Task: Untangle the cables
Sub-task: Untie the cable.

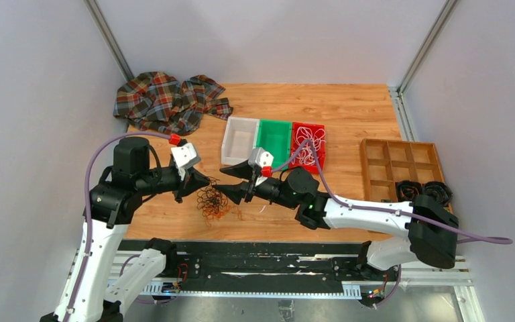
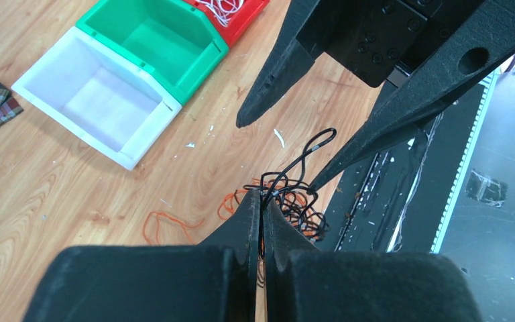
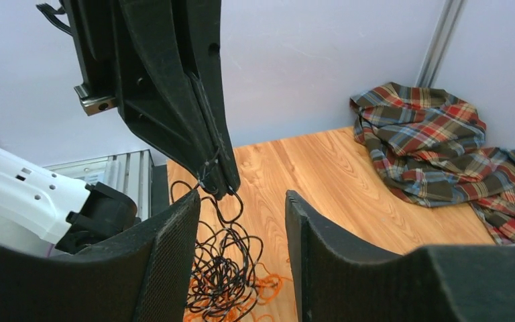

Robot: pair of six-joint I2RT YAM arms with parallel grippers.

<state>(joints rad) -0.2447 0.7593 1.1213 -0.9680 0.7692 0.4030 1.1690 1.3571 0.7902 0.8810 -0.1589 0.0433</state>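
Matte left pincer (image 2: 263, 201) nipping wiry black cable (image 3: 224, 265)

No legible txt, labels, brand names, nos. or signs are being shown in any view; nothing readable is being displayed on any surface or obj.
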